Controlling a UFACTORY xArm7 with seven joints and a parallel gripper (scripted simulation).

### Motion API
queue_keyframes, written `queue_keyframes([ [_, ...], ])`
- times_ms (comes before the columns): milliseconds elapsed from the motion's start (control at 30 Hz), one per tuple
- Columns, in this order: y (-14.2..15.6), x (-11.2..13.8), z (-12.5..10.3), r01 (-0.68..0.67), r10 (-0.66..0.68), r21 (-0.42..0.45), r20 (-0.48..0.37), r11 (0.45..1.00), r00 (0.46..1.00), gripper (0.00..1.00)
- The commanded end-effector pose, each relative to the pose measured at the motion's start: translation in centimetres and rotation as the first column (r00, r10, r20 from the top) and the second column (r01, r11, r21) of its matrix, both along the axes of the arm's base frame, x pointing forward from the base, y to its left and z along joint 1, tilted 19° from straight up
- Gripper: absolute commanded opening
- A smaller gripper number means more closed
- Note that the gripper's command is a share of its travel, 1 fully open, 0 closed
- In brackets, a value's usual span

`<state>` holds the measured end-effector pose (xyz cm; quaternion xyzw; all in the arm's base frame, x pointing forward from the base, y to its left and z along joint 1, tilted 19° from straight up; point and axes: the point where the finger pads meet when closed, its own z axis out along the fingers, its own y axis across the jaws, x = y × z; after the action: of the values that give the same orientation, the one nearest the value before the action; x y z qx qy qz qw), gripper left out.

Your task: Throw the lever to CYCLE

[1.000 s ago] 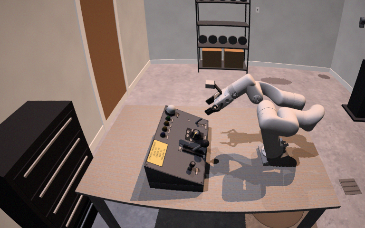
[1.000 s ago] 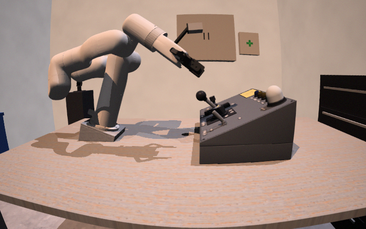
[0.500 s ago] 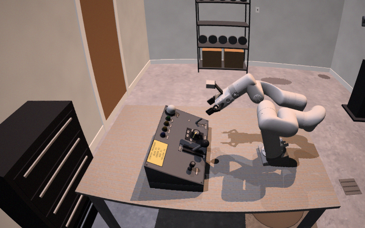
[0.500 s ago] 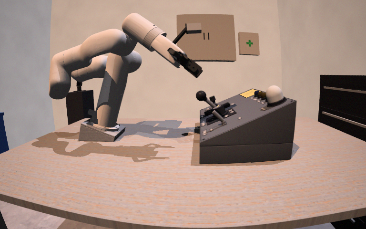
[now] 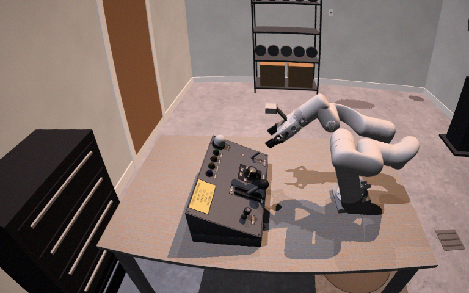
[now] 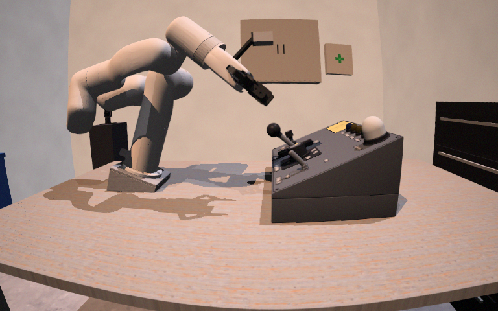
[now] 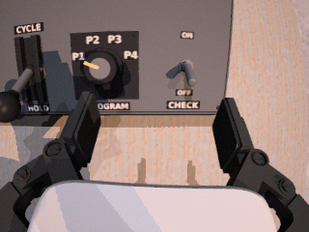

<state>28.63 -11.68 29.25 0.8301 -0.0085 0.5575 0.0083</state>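
My jaws gaped fully wide, gripping and touching nothing, hanging above the tabletop just short of the console. The lever sat ahead to my left, at its slot's near end.

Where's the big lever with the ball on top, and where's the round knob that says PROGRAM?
lever (image 6: 273,129), exterior view, on its black ball.
PROGRAM knob (image 7: 102,69), wrist view, on the knob's round cap.
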Motion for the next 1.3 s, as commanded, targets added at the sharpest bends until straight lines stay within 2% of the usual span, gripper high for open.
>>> queue_keyframes([
  [0,-0.05,-0.21,0.00,-0.137,0.145,-0.068,0.134,0.988,0.980,1.00],
  [1267,-0.15,-0.89,-0.41,-0.140,0.147,-0.062,0.138,0.988,0.979,1.00],
])
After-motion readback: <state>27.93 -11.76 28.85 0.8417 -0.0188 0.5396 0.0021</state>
